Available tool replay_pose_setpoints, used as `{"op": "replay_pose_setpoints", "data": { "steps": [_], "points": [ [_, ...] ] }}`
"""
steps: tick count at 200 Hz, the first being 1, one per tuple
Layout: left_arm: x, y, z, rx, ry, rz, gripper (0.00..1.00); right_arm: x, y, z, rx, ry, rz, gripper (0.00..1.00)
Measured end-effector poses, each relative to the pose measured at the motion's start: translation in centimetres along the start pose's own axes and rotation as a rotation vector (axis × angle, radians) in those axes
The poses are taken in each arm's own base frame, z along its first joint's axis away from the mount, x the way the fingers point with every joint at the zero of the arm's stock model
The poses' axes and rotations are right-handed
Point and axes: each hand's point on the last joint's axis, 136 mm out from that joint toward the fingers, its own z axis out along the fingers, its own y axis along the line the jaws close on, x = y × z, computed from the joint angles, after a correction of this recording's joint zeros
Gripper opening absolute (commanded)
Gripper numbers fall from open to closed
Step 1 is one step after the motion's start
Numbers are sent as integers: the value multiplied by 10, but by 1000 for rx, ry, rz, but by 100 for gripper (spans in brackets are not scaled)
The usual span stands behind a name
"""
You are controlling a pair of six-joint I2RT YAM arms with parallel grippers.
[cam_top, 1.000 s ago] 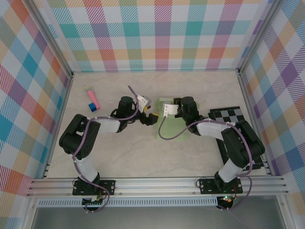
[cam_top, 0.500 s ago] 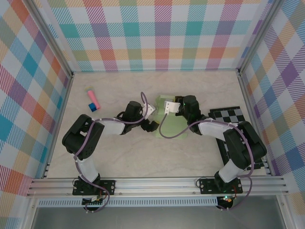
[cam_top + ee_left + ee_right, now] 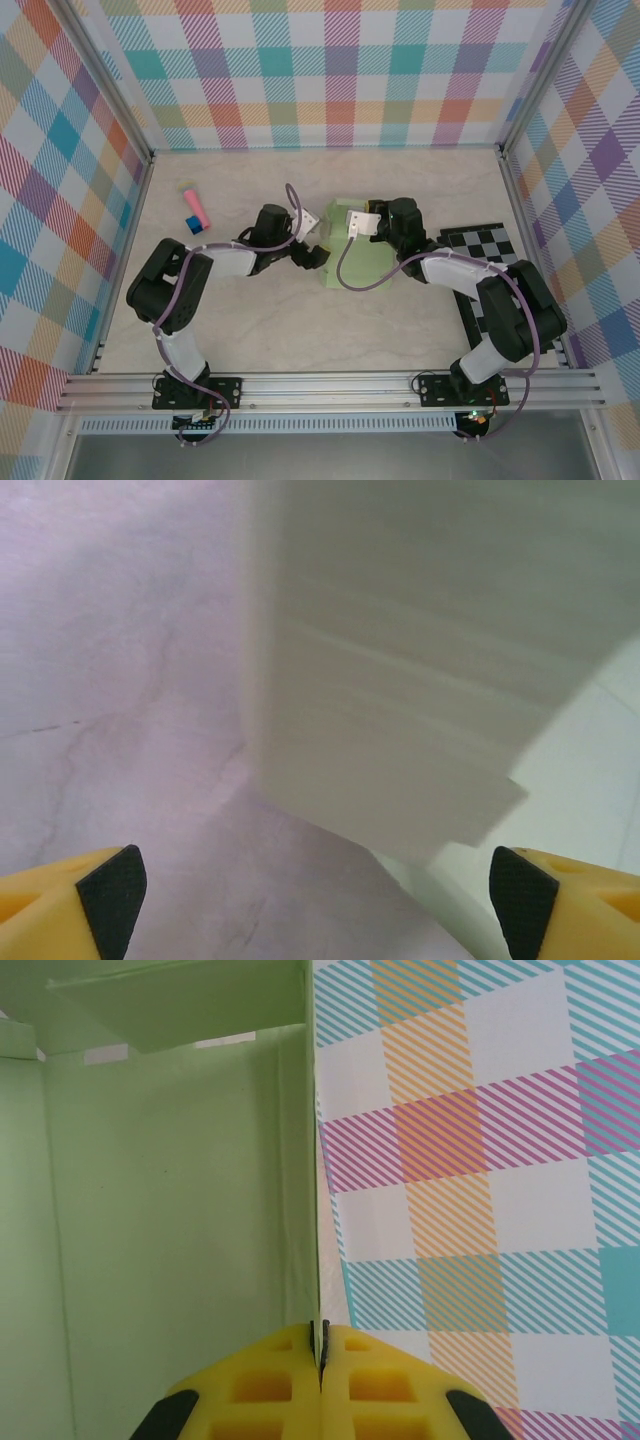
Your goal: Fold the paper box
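The paper box (image 3: 362,272) lies on the table (image 3: 250,330); the left gripper (image 3: 315,880) hangs wide open just left of it, holding nothing, and the right gripper (image 3: 320,1345) is squeezed tight on its thin wall. A hard pull there could crease or tear it, I think. From above it looks mostly flat; the right wrist camera shows that wall standing.

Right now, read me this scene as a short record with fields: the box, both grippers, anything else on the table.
box: pale green thin-card paper box, partly folded, mid-table
left arm: left gripper open, facing a raised panel of the box
right arm: right gripper shut on an upright box wall's edge
other items: small pink-and-blue stick, far left; black-and-white checkered board, right
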Motion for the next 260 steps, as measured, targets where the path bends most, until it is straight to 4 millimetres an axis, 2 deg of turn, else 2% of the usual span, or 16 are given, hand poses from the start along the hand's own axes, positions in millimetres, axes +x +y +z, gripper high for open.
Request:
{"op": "replay_pose_setpoints", "data": {
  "steps": [23,66,93,119,134,151,164,184,260],
  "points": [
    [-7,10,-4,-11,-36,-34,89,0,2,0,-6,1,0,0],
    [-7,11,-4,-6,-37,-28,85,1,5,0,-14,1,3,0],
    [-9,3,-1,27,-37,5,86,1,5,0,-15,2,7,0],
    [-13,-13,2,81,-44,36,85,2,6,0,-19,4,10,0],
    [-16,-18,3,99,-48,42,80,2,8,0,-24,5,10,0],
    [-18,-18,6,100,-37,47,63,2,8,1,-25,6,10,0],
    [-18,-12,10,74,-27,48,56,2,8,1,-25,6,10,0],
    [-13,-7,12,42,-11,42,54,2,8,1,-26,6,13,0],
    [-3,-21,17,44,39,99,53,2,9,1,-27,5,17,0]
  ]
}}
